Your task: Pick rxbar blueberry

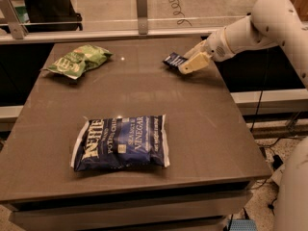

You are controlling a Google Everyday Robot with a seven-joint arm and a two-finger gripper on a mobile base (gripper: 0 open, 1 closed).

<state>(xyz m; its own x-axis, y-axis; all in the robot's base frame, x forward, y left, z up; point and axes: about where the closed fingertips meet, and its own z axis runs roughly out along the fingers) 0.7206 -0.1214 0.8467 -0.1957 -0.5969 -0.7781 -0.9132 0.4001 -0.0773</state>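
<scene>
A: What lies farthest left on the dark grey-brown flat tabletop (216, 129)?

B: A crumpled green foil chip bag (77, 60). It lies near the back left corner, well apart from everything else.

A: And to the right of that?

B: A large blue-and-white Kettle chip bag (120, 142) lies flat toward the front edge, left of centre. Its printed face is up and the white lettering runs sideways. Behind the table a pale rail crosses the back, with an upright metal post (141, 4) standing on it.

A: Where is the bar?

B: The small flat dark navy-blue rxbar blueberry (173, 59) is at the back of the table, right of centre and well apart from both bags. It looks tilted. Its left end is free and its right end is hidden behind the gripper.

A: So the gripper has it?

B: The cream-coloured gripper (186, 64) sits right at the bar's right end, low over the tabletop and overlapping the wrapper. I cannot tell whether it is clamped on the bar or only set against it.

A: And further right?

B: The smooth white robot arm (250, 30) comes in from the upper right and slopes down and leftward to the gripper. A rounded white part of the robot's body (293, 191) fills the lower right edge, beside the table.
</scene>
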